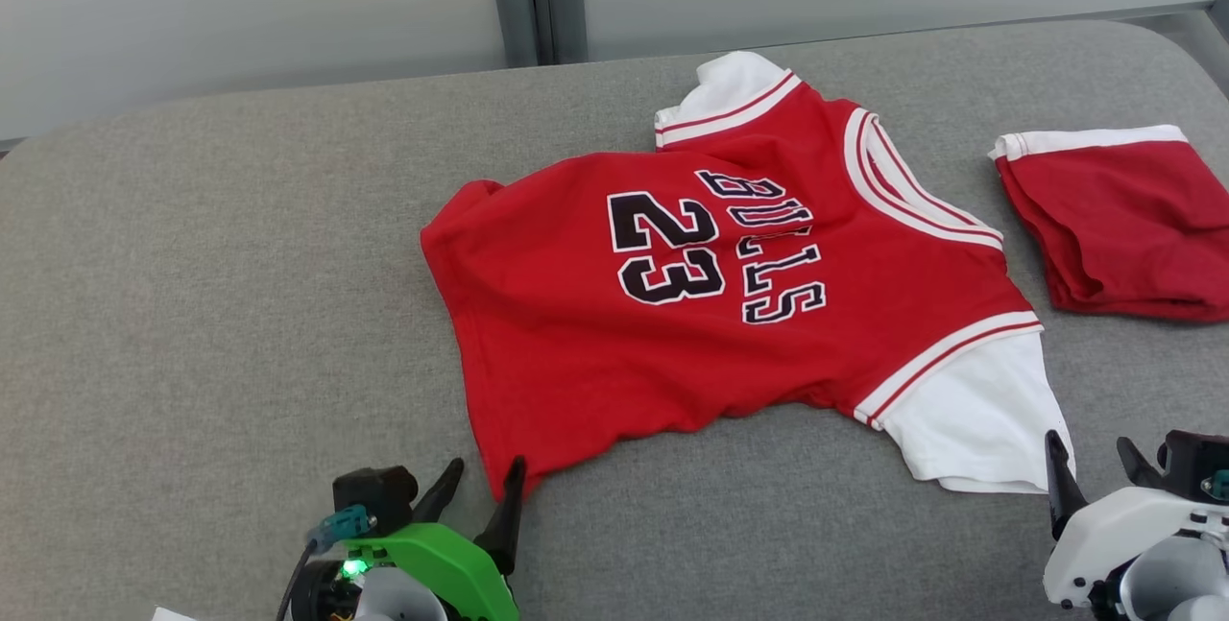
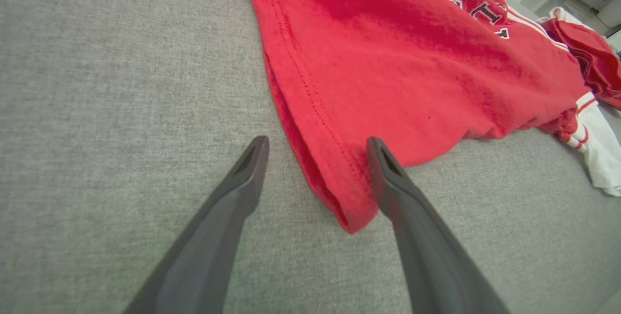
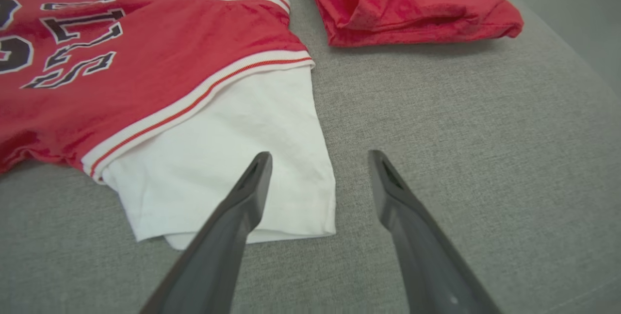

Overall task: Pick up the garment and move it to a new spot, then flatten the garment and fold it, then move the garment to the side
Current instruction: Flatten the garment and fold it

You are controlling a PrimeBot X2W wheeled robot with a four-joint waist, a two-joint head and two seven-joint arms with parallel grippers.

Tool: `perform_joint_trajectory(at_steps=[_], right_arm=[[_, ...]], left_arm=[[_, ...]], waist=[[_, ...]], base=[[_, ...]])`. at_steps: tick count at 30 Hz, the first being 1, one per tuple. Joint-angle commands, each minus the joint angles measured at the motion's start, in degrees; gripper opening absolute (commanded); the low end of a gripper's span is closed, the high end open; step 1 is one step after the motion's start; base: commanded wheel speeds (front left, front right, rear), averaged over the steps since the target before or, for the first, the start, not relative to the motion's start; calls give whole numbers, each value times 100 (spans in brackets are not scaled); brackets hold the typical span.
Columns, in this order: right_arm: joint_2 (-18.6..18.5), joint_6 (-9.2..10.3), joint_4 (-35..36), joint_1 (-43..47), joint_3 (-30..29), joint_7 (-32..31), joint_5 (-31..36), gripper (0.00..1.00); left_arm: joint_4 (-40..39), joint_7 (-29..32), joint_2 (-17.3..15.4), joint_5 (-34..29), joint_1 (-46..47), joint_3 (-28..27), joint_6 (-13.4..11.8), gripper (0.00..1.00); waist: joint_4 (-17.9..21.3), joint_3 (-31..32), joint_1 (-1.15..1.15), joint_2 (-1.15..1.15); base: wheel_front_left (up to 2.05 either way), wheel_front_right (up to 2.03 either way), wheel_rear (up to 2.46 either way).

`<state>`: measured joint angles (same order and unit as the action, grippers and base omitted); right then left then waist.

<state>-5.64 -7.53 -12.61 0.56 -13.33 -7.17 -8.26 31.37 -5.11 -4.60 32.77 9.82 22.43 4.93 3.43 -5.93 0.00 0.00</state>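
Observation:
The garment (image 1: 730,285) is a red jersey with white sleeves and dark "BULLS 23" lettering, spread print-up on the grey padded surface (image 1: 211,295), collar toward the right. My left gripper (image 1: 485,477) is open at the jersey's near hem corner (image 2: 349,207), which lies between its fingers in the left wrist view. My right gripper (image 1: 1095,458) is open beside the near white sleeve (image 3: 242,158); its left finger overlaps the sleeve's edge and its right finger is over bare surface.
A second red piece with a white band (image 1: 1123,218), folded, lies at the right edge of the surface, close to the jersey's collar. A pale wall with grey posts (image 1: 538,16) runs behind. Bare grey surface spreads to the left.

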Motion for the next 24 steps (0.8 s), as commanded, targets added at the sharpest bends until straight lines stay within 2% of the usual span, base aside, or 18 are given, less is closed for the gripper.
perform_joint_trajectory(at_steps=[1, 7, 15, 21, 24], right_arm=[[40, 10, -80, -23, -75, -17, 64, 100], [183, 10, -452, -195, -311, -12, 272, 100], [254, 10, -995, -498, -442, -85, 391, 100], [269, 10, -1470, -782, -260, -228, 310, 100], [284, 6, -1815, -882, -161, -424, 298, 100]], left_arm=[[46, 20, -2, 58, 48, 28, -23, 100], [356, 77, 50, 4, 155, 186, -55, 100], [608, 212, 145, 114, 266, 563, 71, 100], [807, 234, 169, 221, 373, 732, 71, 100], [904, 212, 174, 248, 432, 775, -11, 100]], waist=[[-35, -55, 0, 0], [-55, -76, 0, 0], [-51, -74, 0, 0], [-23, -147, 0, 0], [-26, -184, 0, 0]], base=[[0, 0, 0], [0, 0, 0], [0, 0, 0], [0, 0, 0], [0, 0, 0]])
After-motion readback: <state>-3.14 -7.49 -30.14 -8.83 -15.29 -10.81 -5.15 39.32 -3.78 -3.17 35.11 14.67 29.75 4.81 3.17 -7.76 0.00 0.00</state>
